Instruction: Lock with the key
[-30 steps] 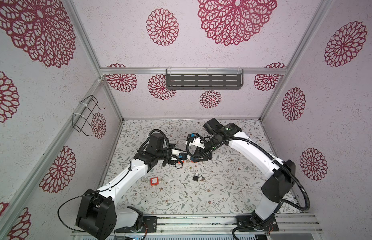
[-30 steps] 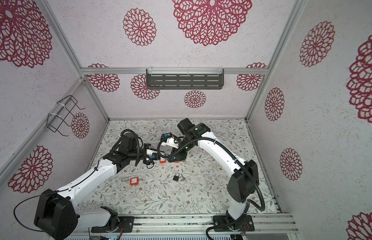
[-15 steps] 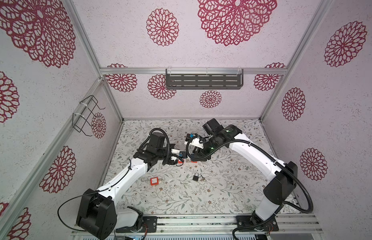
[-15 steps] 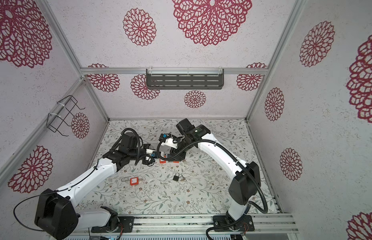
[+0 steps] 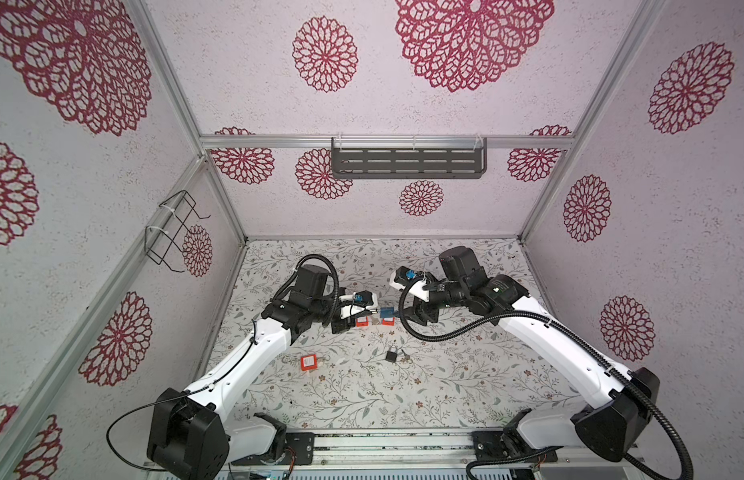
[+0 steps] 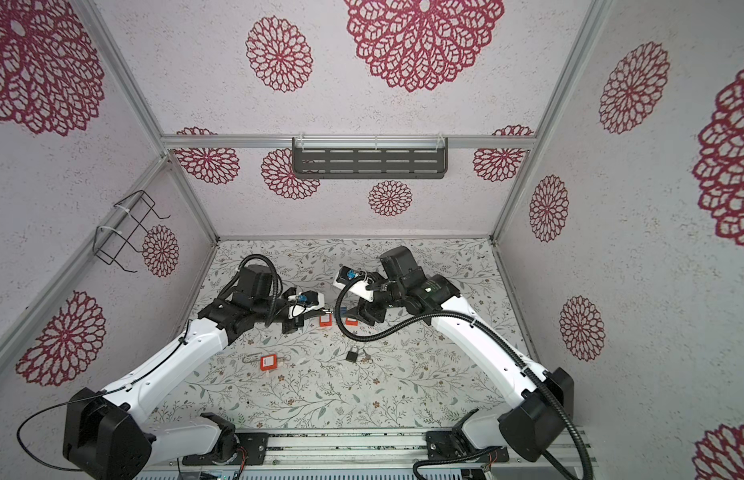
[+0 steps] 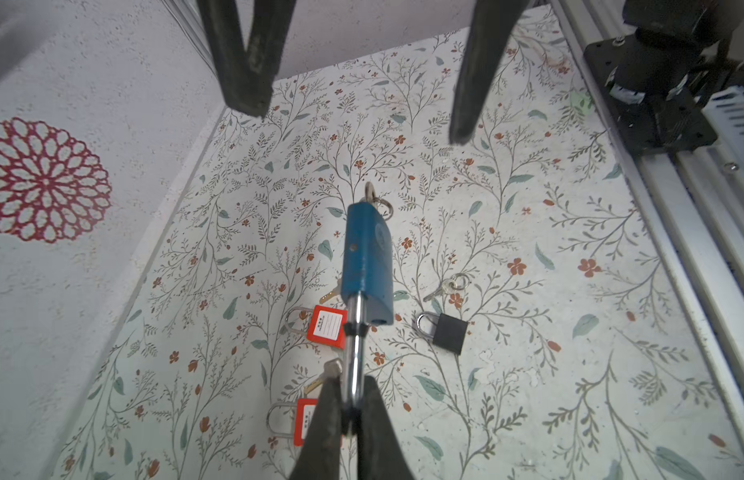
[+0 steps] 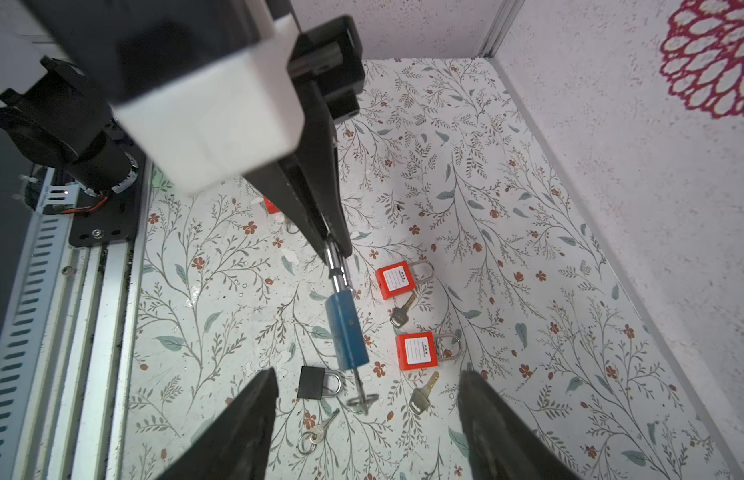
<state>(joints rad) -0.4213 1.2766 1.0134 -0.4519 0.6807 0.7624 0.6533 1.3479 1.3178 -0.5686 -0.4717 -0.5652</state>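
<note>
My left tool point(image 7: 351, 390) is pressed together on the chrome shackle point(image 7: 353, 353) of the blue padlock point(image 7: 368, 257), holding it out level in the air above the bench point(image 5: 403, 395). The key point(image 8: 359, 384) sits in the far end of the body, its ring point(image 8: 362, 402) hanging off it. My right tool point(image 8: 366, 376) is spread wide and grips nothing, with a jaw on either side of the key.

I judge the padlock to be dense for its size and fully rigid. The shackle is round and slick, so the body could swing about my pinch once I put torque into the key. The key itself is small, thin and stiff. I would close on its flat head, not on the loose ring, which would only flop.

The left wrist view shows the pinch itself. It also shows a hole in the near end of the body that looks empty beside the seated leg, so I take the shackle to be unlatched, though I cannot be sure. The right wrist view shows what that one hides: the key blade coming out of the body, lined up between my open jaws. In both top views the padlock point(image 5: 387, 311) is only a blue speck between the two tools, above a red padlock point(image 5: 310, 362) and a black padlock point(image 5: 391, 355) lying on the bench.
</note>
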